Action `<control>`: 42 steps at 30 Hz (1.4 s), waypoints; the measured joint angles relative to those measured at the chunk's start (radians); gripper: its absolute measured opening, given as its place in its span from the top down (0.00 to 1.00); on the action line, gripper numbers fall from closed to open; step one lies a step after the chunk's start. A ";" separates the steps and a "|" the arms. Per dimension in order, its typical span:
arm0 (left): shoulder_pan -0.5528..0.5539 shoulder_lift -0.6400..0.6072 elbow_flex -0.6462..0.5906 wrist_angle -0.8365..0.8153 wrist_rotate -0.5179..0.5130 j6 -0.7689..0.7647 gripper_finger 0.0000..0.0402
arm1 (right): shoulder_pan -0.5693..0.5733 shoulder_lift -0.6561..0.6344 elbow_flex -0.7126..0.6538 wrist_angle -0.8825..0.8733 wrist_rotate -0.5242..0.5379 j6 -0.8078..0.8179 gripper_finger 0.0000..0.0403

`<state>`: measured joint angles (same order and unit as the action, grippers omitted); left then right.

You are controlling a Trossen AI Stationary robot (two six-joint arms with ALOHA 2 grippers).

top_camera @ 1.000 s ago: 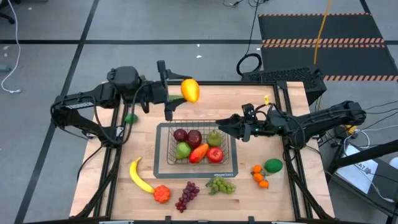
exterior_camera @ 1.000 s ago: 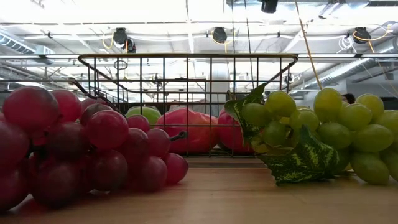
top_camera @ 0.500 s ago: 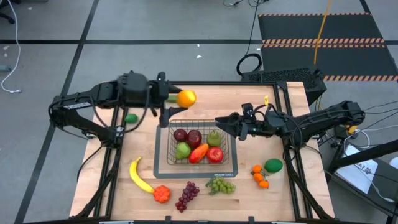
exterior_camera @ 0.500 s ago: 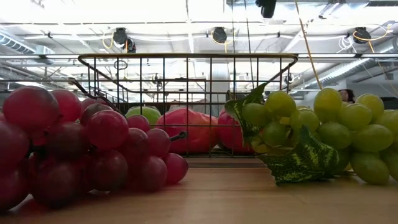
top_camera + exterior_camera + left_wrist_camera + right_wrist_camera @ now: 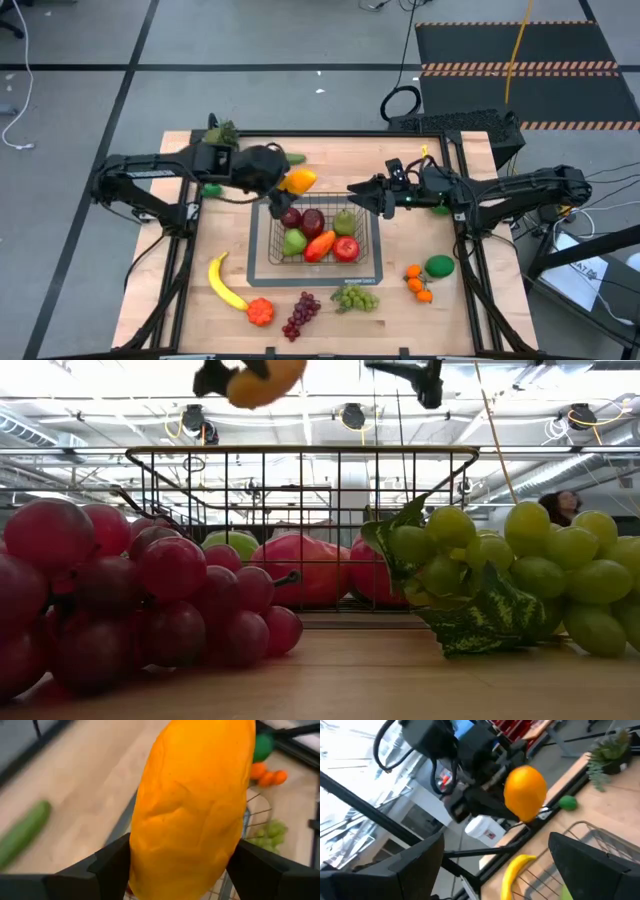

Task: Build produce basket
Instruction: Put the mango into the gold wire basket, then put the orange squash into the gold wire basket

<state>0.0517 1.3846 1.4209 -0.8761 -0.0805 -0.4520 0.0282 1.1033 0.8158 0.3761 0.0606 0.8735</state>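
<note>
Lying along the near edge of the worktop, the purple grapes, green grapes, banana and a small orange fruit waited outside the basket, probably because they had not yet been collected. Near the right edge sat a green ball beside three small oranges. In the middle, the basket already held red apples, pears and an orange-red piece. Above its far left corner the left gripper held its jaws clamped on a yellow-orange mango, apparently poised to lower it in. The right gripper hung by the far right corner, jaws parted and holding nothing, seemingly kept clear. Farther back lay a cucumber and, at the far left corner, a leafy green sprig.
</note>
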 joint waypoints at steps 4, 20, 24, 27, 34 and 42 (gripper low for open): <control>0.000 0.014 -0.091 0.013 0.032 -0.100 0.30 | -0.038 -0.055 0.000 -0.096 -0.042 -0.010 0.13; -0.010 0.031 -0.445 0.330 0.101 -0.269 0.30 | -0.197 -0.264 0.000 -0.331 -0.070 -0.266 0.13; -0.014 0.036 -0.471 0.337 0.106 -0.314 0.30 | -0.231 -0.308 0.000 -0.352 -0.070 -0.337 0.13; -0.013 0.036 -0.475 0.322 0.106 -0.360 0.30 | -0.252 -0.335 0.000 -0.357 -0.070 -0.375 0.13; -0.014 0.037 -0.448 0.321 0.119 -0.427 0.22 | -0.281 -0.390 0.000 -0.384 -0.070 -0.447 0.13; -0.019 0.038 -0.381 0.321 0.119 -0.426 0.10 | -0.297 -0.431 0.000 -0.432 -0.070 -0.511 0.13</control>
<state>0.0330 1.4227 1.0404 -0.5546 0.0383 -0.8780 -0.2689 0.6722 0.8154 -0.0559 -0.0093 0.3623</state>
